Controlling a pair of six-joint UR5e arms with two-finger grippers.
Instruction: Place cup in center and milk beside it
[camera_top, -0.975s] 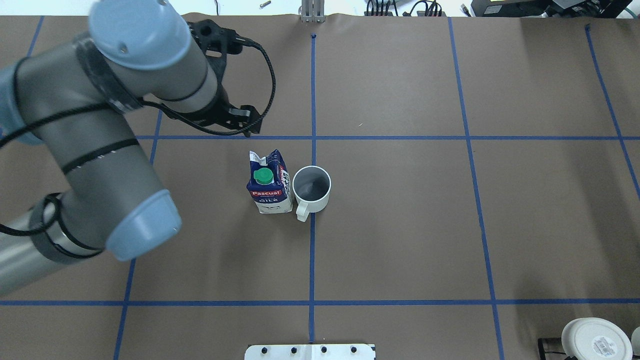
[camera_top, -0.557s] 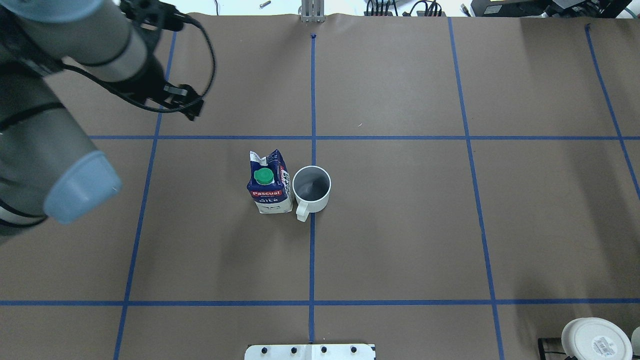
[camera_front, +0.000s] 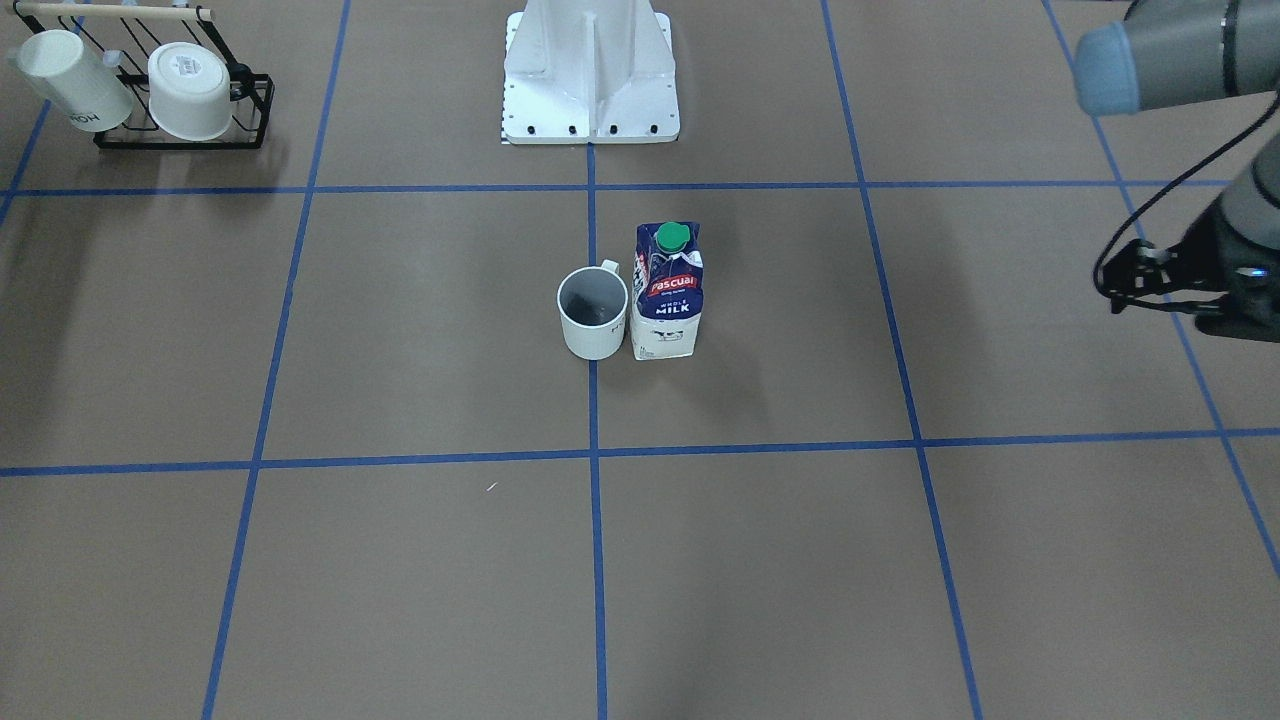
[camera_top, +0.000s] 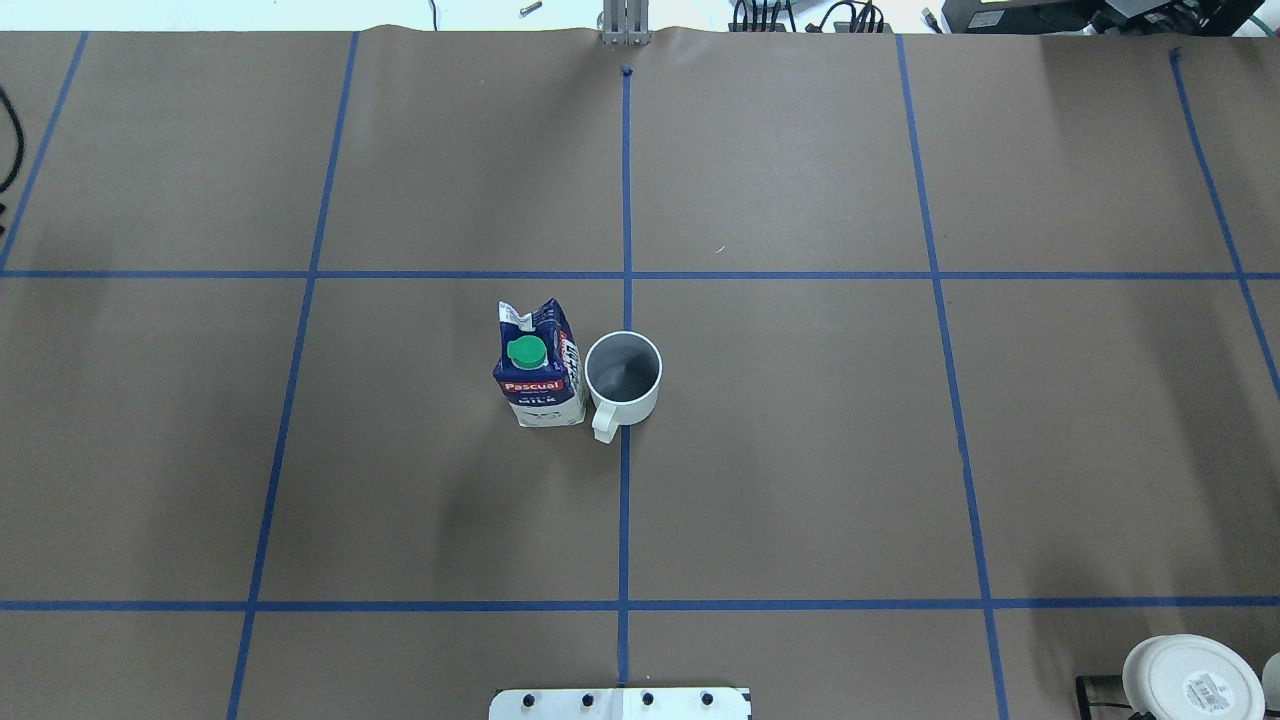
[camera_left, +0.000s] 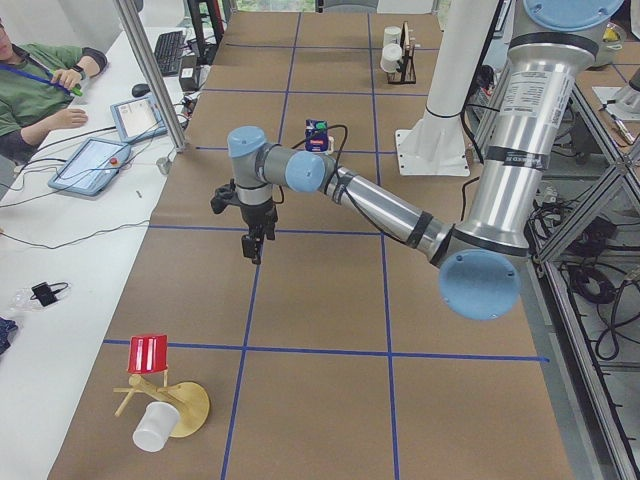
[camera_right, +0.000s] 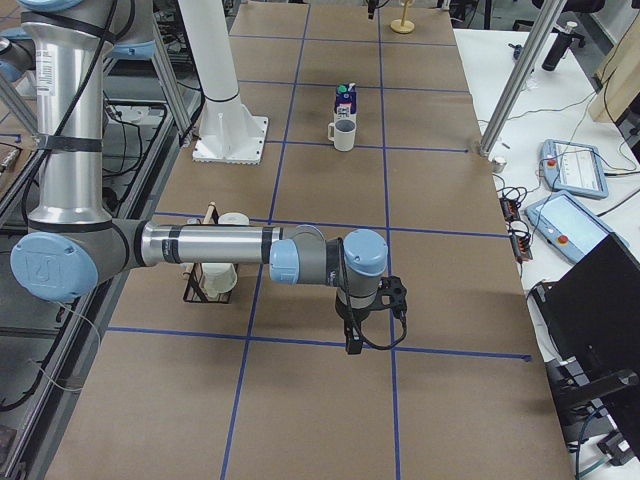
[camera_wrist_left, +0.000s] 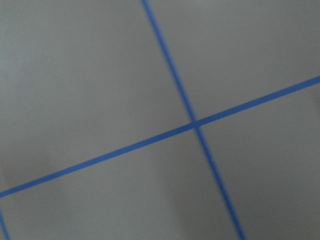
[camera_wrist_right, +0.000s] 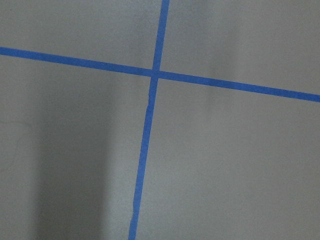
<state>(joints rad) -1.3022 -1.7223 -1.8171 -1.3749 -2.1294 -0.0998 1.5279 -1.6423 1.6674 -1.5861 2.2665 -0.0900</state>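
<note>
The white cup (camera_top: 623, 375) stands upright on the table's centre line, handle toward the robot. The milk (camera_top: 538, 365), a navy and white carton with a green cap, stands upright right beside it on the robot's left, nearly touching. Both also show in the front view: cup (camera_front: 593, 313), milk (camera_front: 668, 292). My left gripper (camera_left: 252, 248) hangs over the table far to the left, apart from both; its fingers show in the front view. My right gripper (camera_right: 352, 345) hangs over the table's right end. Both grippers are open.
A black rack with white mugs (camera_front: 150, 85) stands at the robot's near right corner. A wooden stand with a red cup (camera_left: 150, 355) and a white cup (camera_left: 155, 430) sits at the table's left end. Blue tape lines grid the brown paper.
My left arm has swung away from the milk to the left and has left the overhead view. The milk and the cup have not moved.
</note>
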